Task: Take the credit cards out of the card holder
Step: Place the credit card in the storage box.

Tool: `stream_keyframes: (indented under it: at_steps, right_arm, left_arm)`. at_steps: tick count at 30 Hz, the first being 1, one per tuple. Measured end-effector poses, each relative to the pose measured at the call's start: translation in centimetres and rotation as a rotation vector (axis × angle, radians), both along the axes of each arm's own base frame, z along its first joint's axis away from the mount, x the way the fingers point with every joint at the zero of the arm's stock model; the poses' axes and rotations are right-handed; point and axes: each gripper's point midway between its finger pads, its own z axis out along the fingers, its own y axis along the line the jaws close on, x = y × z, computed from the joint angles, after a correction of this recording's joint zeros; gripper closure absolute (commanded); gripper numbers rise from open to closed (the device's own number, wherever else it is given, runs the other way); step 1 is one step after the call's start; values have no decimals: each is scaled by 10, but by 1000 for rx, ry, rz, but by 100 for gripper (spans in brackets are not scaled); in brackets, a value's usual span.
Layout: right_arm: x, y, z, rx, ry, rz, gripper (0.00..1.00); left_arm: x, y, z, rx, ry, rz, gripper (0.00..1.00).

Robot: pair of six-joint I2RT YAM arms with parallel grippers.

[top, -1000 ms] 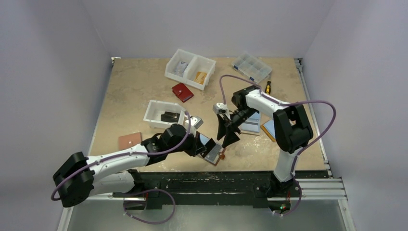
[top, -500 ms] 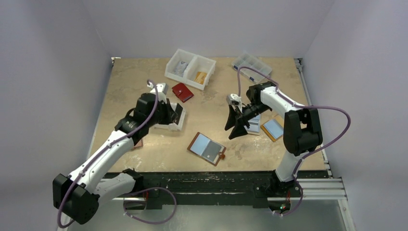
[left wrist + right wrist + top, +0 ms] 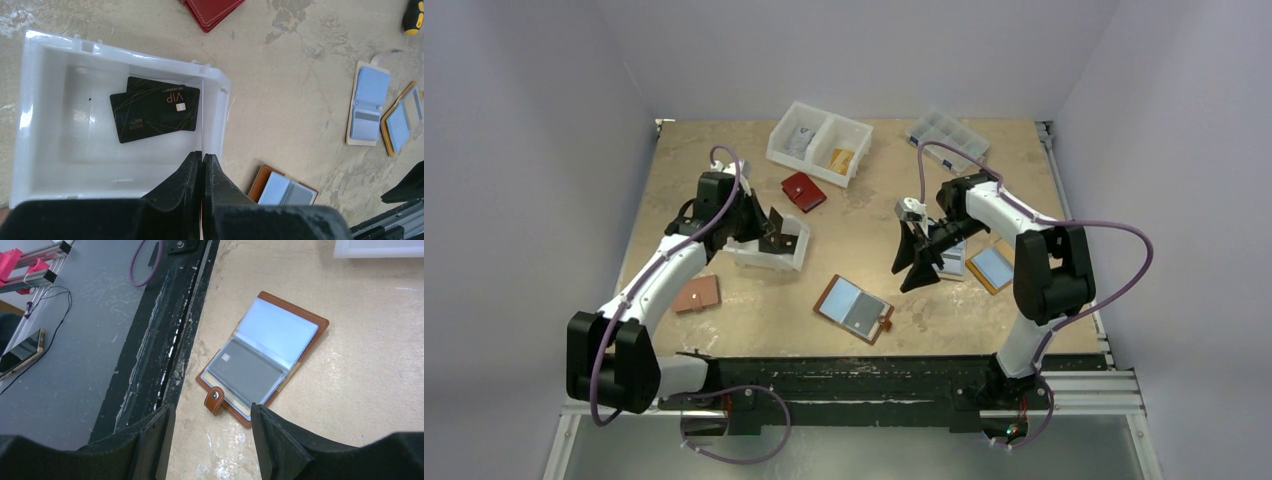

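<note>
The table (image 3: 724,160) carries a white bin (image 3: 30,100) directly beneath the left gripper (image 3: 202,160), whose jaws are pressed together. The card holder (image 3: 280,340) lies spread open just ahead of the right gripper (image 3: 211,410), whose jaws stand apart, empty. Two dark credit cards (image 3: 155,107) overlap in the bin, beyond the left fingertips.

**Clearances, top view.** The open brown leather card holder (image 3: 854,309) lies at lower centre, with bare worktop (image 3: 874,215) on its left, upper and right sides. Below it the black frame rail (image 3: 844,365) runs near its lower edge.

**Obstructions.**
- The right tool (image 3: 911,268), jaws parted, hangs to the upper right of the holder, clear of it.
- The left tool (image 3: 769,228), jaws together, fills the space over the shallow white plastic tray (image 3: 786,264), centre left.
- A pale blue wallet (image 3: 951,258) and a tan-orange wallet (image 3: 991,268) crowd the right side.
</note>
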Motion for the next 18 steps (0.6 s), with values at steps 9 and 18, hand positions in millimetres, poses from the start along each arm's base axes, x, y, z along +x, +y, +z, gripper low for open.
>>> stream_keyframes:
  at_steps: [9,18]
  right_arm:
    - [-1,0,-1,-1,4,0,36]
    - [-1,0,-1,-1,4,0,36]
  left_arm:
    - [13,2,-25,-33,62,7,100]
    - [23,-1,-34,-67,66,8,100]
